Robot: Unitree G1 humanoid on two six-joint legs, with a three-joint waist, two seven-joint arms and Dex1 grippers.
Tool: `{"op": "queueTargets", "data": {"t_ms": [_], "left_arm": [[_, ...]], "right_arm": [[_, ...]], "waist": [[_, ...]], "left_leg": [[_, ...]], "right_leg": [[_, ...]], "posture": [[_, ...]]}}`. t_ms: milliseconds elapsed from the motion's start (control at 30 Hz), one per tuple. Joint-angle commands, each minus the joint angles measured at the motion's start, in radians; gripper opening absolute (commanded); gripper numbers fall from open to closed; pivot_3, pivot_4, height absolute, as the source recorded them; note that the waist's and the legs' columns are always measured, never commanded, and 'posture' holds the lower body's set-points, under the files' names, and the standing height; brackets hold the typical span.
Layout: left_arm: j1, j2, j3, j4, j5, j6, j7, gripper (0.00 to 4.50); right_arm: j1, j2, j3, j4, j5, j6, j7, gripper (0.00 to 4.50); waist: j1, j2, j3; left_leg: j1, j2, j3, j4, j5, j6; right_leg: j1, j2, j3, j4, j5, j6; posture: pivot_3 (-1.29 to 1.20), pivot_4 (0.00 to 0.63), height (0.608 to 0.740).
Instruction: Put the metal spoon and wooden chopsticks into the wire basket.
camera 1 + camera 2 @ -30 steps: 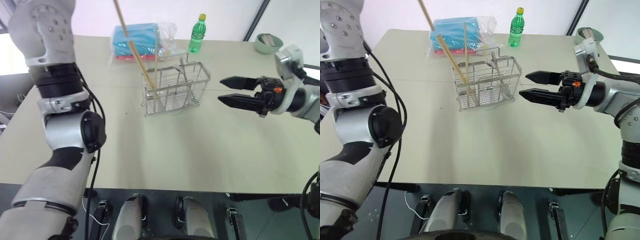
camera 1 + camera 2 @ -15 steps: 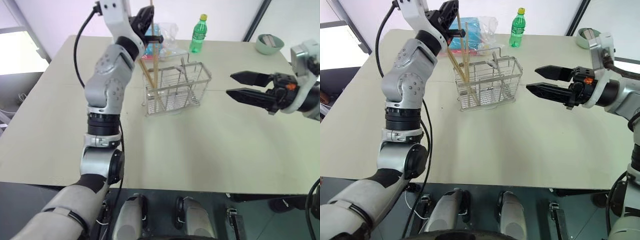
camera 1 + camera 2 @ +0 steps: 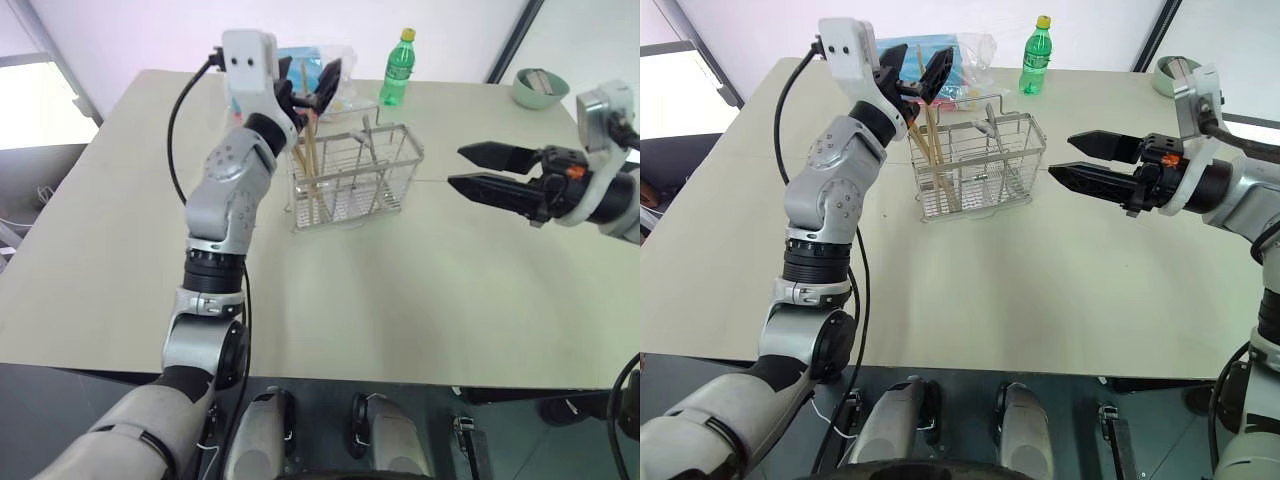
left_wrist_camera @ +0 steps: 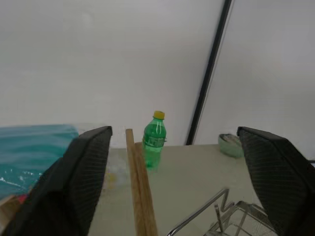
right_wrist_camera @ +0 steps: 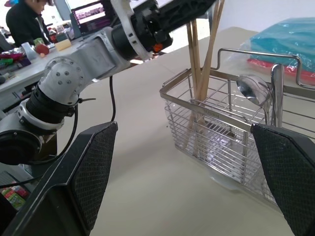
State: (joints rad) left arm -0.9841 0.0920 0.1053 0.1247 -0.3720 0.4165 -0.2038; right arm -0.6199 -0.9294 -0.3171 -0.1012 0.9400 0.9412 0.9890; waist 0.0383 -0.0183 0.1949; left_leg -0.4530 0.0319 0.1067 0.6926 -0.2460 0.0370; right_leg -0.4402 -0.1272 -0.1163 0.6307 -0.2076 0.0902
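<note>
Two changes stand out against the frame a second ago: the left arm, which then rose out of the top of the head views with a chopstick slanting down from it, has come down so that the left gripper (image 3: 312,82) now hangs just above the near-left end of the wire basket (image 3: 352,175), and its fingers, clenched then, are spread wide and released. The wooden chopsticks (image 3: 305,150) stand upright in the end compartment of the basket directly below this gripper, their tops rising between its two open fingers without either finger touching them; in the left wrist view the stick tops (image 4: 139,189) show in the gap between the fingers. The metal spoon (image 5: 252,91) stands bowl-up in a compartment toward the other end of the basket, beyond the left gripper and nearer the right one. The right gripper (image 3: 478,170) has kept its place, held level above the counter (image 3: 420,290) and well apart from the basket, pointing toward it with fingers spread and nothing between them. Past the left gripper lie a bag of blue cloths (image 3: 940,58) and a green plastic bottle (image 3: 396,68); a green bowl (image 3: 537,87) sits at the far corner behind the right gripper.
</note>
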Motion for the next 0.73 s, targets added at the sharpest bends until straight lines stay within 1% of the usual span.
{"op": "queueTargets", "data": {"t_ms": [33, 67, 167, 267, 300, 367, 400, 467, 500, 567, 633, 733], "left_arm": [[-0.063, 0.079, 0.028, -0.125, -0.058, 0.078, -0.053, 4.47], [-0.076, 0.136, 0.034, -0.146, -0.080, 0.122, -0.100, 4.47], [-0.106, 0.351, 0.062, -0.189, -0.151, 0.245, -0.261, 4.47], [-0.098, 0.598, 0.091, -0.209, -0.242, 0.359, -0.481, 4.47], [-0.085, 0.662, 0.103, -0.215, -0.260, 0.365, -0.544, 4.47], [-0.058, 0.758, 0.124, -0.217, -0.287, 0.376, -0.628, 4.47], [-0.009, 0.834, 0.141, -0.227, -0.296, 0.378, -0.704, 4.47], [0.089, 0.952, 0.163, -0.253, -0.303, 0.384, -0.811, 4.47], [0.140, 0.995, 0.176, -0.269, -0.297, 0.371, -0.845, 4.47], [0.207, 1.044, 0.197, -0.297, -0.294, 0.364, -0.860, 4.47], [0.248, 1.067, 0.212, -0.322, -0.290, 0.361, -0.852, 4.47], [0.285, 1.076, 0.213, -0.335, -0.269, 0.355, -0.823, 4.47]], "right_arm": [[-0.041, -0.016, 0.011, 0.031, -0.039, -0.056, 0.041, 4.47], [-0.050, -0.018, 0.023, 0.052, -0.057, -0.071, 0.054, 4.47], [-0.078, -0.025, 0.056, 0.124, -0.108, -0.117, 0.100, 4.47], [-0.095, -0.039, 0.093, 0.200, -0.173, -0.177, 0.162, 4.47], [-0.100, -0.041, 0.101, 0.220, -0.189, -0.192, 0.179, 4.47], [-0.115, -0.040, 0.112, 0.255, -0.211, -0.213, 0.205, 4.47], [-0.122, -0.039, 0.119, 0.271, -0.222, -0.225, 0.221, 4.47], [-0.132, -0.036, 0.127, 0.298, -0.239, -0.245, 0.247, 4.47], [-0.138, -0.034, 0.131, 0.308, -0.244, -0.252, 0.259, 4.47], [-0.149, -0.026, 0.137, 0.321, -0.250, -0.260, 0.275, 4.47], [-0.163, -0.014, 0.141, 0.331, -0.256, -0.264, 0.285, 4.47], [-0.179, 0.008, 0.148, 0.339, -0.264, -0.267, 0.293, 4.47]], "waist": [[-0.001, 0.000, 0.000], [-0.002, 0.000, 0.000], [-0.014, 0.001, 0.000], [-0.027, 0.001, 0.000], [-0.029, 0.001, 0.000], [-0.029, 0.001, 0.000], [-0.027, 0.002, 0.000], [-0.031, 0.002, 0.000], [-0.031, 0.003, 0.001], [-0.027, 0.003, 0.001], [-0.025, 0.003, 0.001], [-0.025, 0.003, 0.001]], "left_leg": [[0.000, 0.000, 0.000, 0.000, 0.000, 0.000], [0.000, 0.000, 0.000, 0.000, 0.000, 0.000], [0.000, 0.001, 0.000, 0.000, 0.001, -0.002], [0.000, 0.001, 0.000, -0.001, 0.002, -0.004], [0.000, 0.001, 0.000, -0.001, 0.002, -0.004], [0.000, 0.001, 0.001, -0.001, 0.002, -0.004], [0.000, 0.001, 0.001, -0.001, 0.002, -0.004], [0.000, 0.002, 0.001, -0.001, 0.002, -0.004], [0.000, 0.002, 0.001, -0.001, 0.002, -0.004], [0.000, 0.002, 0.000, -0.001, 0.002, -0.005], [-0.001, 0.002, 0.000, -0.001, 0.002, -0.005], [-0.001, 0.001, 0.000, -0.001, 0.001, -0.004]], "right_leg": [[0.000, 0.000, 0.000, 0.000, 0.000, 0.000], [0.000, 0.000, 0.000, 0.000, 0.000, 0.000], [-0.001, 0.002, 0.000, 0.000, 0.000, 0.000], [-0.002, 0.002, 0.000, 0.000, 0.000, 0.000], [-0.002, 0.002, 0.000, 0.000, 0.000, 0.000], [-0.002, 0.002, 0.000, 0.000, 0.000, 0.000], [-0.002, 0.002, 0.000, 0.000, 0.000, 0.000], [-0.002, 0.002, 0.001, 0.000, 0.000, 0.000], [-0.002, 0.002, 0.001, 0.000, -0.001, 0.000], [-0.002, 0.002, 0.001, 0.000, -0.001, -0.001], [-0.002, 0.002, 0.001, -0.001, -0.001, -0.001], [-0.002, 0.001, 0.001, -0.002, -0.001, -0.001]], "posture": [[0.00, 0.150, 0.707], [0.00, 0.150, 0.707], [0.00, 0.150, 0.707], [0.00, 0.150, 0.707], [0.00, 0.150, 0.707], [0.00, 0.150, 0.707], [0.00, 0.150, 0.707], [0.00, 0.150, 0.707], [0.00, 0.150, 0.707], [0.00, 0.150, 0.707], [0.00, 0.150, 0.707], [0.00, 0.150, 0.707]]}}
